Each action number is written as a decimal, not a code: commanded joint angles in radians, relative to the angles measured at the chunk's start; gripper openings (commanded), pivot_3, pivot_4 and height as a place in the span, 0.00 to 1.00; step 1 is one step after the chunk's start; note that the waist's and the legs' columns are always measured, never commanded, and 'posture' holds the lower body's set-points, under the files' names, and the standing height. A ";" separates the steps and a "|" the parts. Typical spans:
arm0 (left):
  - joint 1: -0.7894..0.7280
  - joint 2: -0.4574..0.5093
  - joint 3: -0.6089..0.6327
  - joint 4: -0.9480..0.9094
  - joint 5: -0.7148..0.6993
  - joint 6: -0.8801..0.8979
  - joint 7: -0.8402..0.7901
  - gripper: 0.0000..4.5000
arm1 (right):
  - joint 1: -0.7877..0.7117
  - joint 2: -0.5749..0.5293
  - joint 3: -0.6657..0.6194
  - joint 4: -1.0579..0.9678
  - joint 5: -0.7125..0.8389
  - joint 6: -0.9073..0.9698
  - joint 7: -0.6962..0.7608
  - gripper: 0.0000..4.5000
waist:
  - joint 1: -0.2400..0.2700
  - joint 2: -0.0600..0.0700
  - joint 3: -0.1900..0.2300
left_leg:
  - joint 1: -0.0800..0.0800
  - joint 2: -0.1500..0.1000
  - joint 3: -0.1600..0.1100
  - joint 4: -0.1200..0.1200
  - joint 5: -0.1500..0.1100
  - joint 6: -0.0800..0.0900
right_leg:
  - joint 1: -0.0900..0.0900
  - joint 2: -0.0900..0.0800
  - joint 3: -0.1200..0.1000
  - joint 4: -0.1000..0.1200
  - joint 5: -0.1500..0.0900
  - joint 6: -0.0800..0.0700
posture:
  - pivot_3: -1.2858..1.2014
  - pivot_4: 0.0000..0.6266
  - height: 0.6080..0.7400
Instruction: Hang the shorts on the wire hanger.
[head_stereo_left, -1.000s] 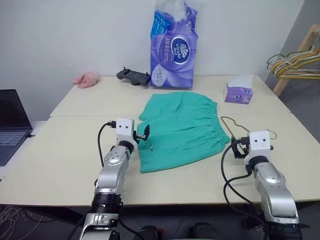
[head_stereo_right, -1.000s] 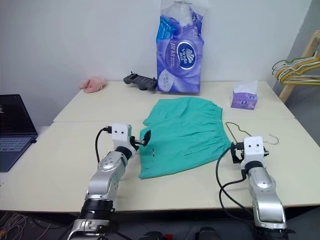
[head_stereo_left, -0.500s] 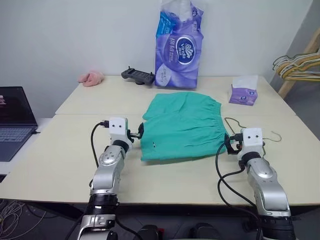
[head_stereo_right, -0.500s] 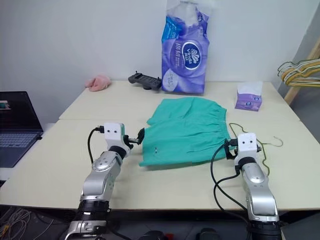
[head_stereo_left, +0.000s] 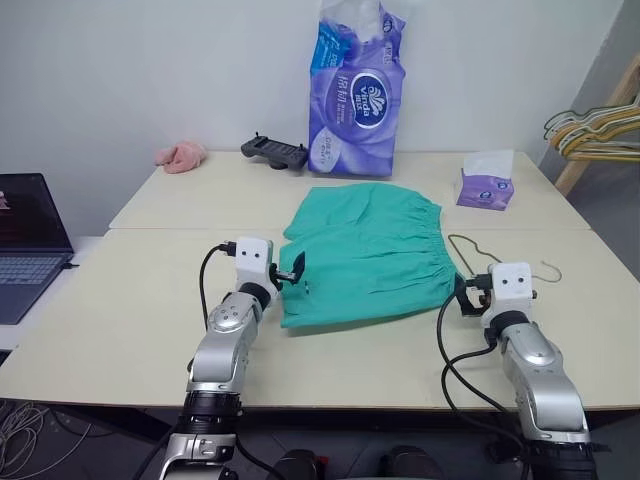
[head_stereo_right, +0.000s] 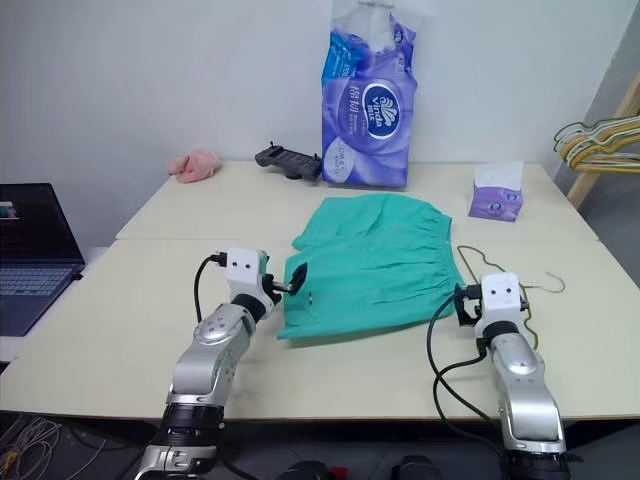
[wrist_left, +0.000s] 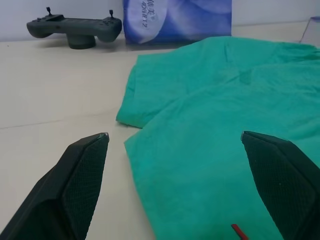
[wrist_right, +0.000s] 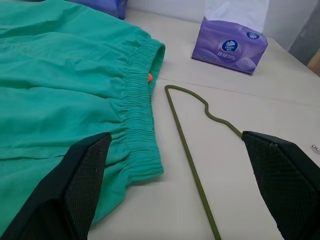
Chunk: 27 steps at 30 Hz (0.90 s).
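The shorts lie flat on the bench, the wire hanger just beside their waistband. Both tools, left and right, are held apart and empty. The hanger is best pinched first on one thin side, low against the bench.

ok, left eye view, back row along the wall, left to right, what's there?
pink cloth → black controller → purple tissue pack → tissue box → bunched hangers

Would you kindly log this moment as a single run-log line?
shorts: flat on table | wire hanger: lying beside waistband, unhung | left gripper: fingers open at leg hem | right gripper: fingers open near wire hanger
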 joint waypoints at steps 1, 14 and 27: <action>0.004 0.033 -0.005 -0.081 -0.035 0.016 -0.061 1.00 | 0.002 -0.048 0.006 -0.065 0.018 -0.005 0.063 0.99 | -0.001 0.000 0.004 | 0.000 0.000 0.000 0.000 0.000 0.000 | 0.000 0.000 0.000 0.000 0.000 0.000 | 0.52 0.11 1.00; 0.029 0.424 -0.154 -0.165 -0.197 0.003 -0.747 1.00 | -0.087 -0.496 0.166 0.119 0.087 -0.385 0.731 0.99 | -0.002 0.002 0.034 | 0.000 0.001 0.001 0.000 0.000 0.001 | 0.001 0.000 -0.001 -0.001 -0.001 0.000 | 0.54 0.11 1.00; -0.075 0.403 -0.339 0.137 0.003 -0.280 -0.883 1.00 | -0.420 -0.504 0.342 0.731 -0.113 -0.871 0.804 0.99 | 0.018 -0.002 0.037 | -0.001 0.001 0.002 -0.001 0.001 0.003 | -0.001 -0.001 -0.001 -0.001 0.002 -0.005 | 0.54 0.10 1.00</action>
